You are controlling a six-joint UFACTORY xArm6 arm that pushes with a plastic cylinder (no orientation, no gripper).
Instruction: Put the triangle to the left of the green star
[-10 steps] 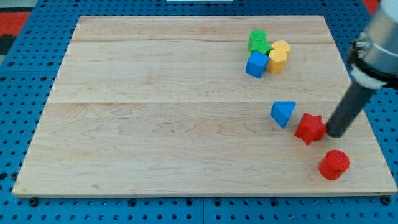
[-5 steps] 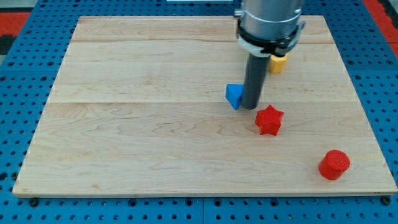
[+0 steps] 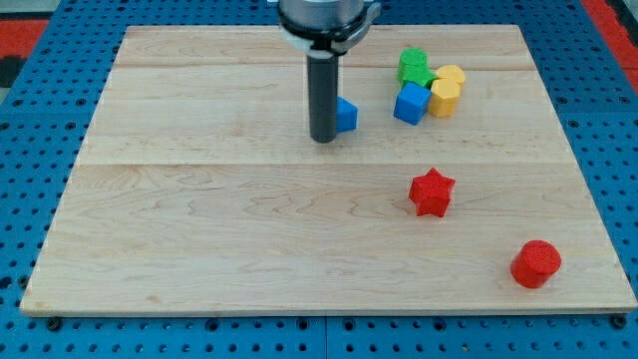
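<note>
Camera view: my tip [image 3: 324, 140] sat upper centre of the desk [image 3: 199, 249], touching the left side of the blue triangle [image 3: 346, 115], which the rod partly hid. No jaws on this rig, just the rod. Green star [image 3: 413, 67] was upper right, clustered with blue cube [image 3: 410, 103] and yellow block [image 3: 448, 90]; triangle lay left of them, apart. Red star [image 3: 432, 192] right of centre, red cylinder [image 3: 535, 264] lower right.
</note>
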